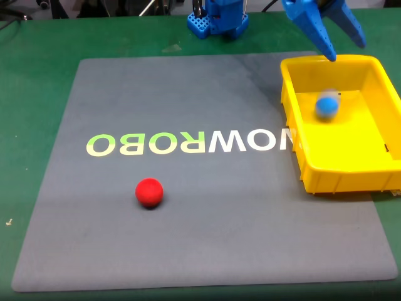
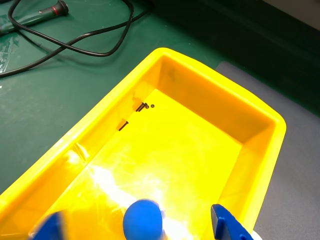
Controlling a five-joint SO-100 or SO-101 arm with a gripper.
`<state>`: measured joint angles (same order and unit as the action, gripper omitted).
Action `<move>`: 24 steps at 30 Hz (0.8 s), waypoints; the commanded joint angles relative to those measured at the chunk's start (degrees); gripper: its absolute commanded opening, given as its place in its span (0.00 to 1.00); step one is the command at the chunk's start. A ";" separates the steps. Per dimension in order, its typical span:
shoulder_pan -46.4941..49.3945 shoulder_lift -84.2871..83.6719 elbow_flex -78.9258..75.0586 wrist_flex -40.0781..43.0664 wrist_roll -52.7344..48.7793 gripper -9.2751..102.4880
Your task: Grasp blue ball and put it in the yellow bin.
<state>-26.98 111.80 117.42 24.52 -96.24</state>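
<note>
The blue ball shows blurred inside the yellow bin at the right of the fixed view, free of the fingers. My blue gripper hangs open just above the bin's far rim, jaws spread wide with nothing between them. In the wrist view the blue ball sits low over the floor of the yellow bin. It lies between the two spread fingertips of the gripper without touching either.
A red ball rests on the grey mat at front left. The blue arm base stands at the back edge. Small black screws lie in the bin. Black cables run over the green table beside it.
</note>
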 commanded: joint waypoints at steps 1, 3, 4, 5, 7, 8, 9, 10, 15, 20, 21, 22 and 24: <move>1.23 1.14 -3.60 -0.62 0.70 0.42; 1.49 1.58 -3.60 -0.35 0.88 0.42; 1.76 2.02 -3.60 -0.18 0.97 0.42; 2.02 2.55 -3.60 0.26 0.97 0.42; 2.64 4.22 -3.52 2.20 1.49 0.41; 3.16 5.45 -3.08 3.78 1.58 0.40; 3.69 7.21 -2.29 5.80 1.58 0.39; 4.31 9.23 -1.41 7.91 1.93 0.39; 9.40 22.15 9.84 15.12 2.81 0.34; 17.58 39.73 30.15 16.52 -0.62 0.19; 19.16 43.24 34.10 17.23 -1.93 0.17; 20.48 46.85 37.71 17.93 -2.55 0.13; 22.68 53.17 43.42 21.36 -3.60 0.09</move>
<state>-7.82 155.74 154.69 43.15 -98.26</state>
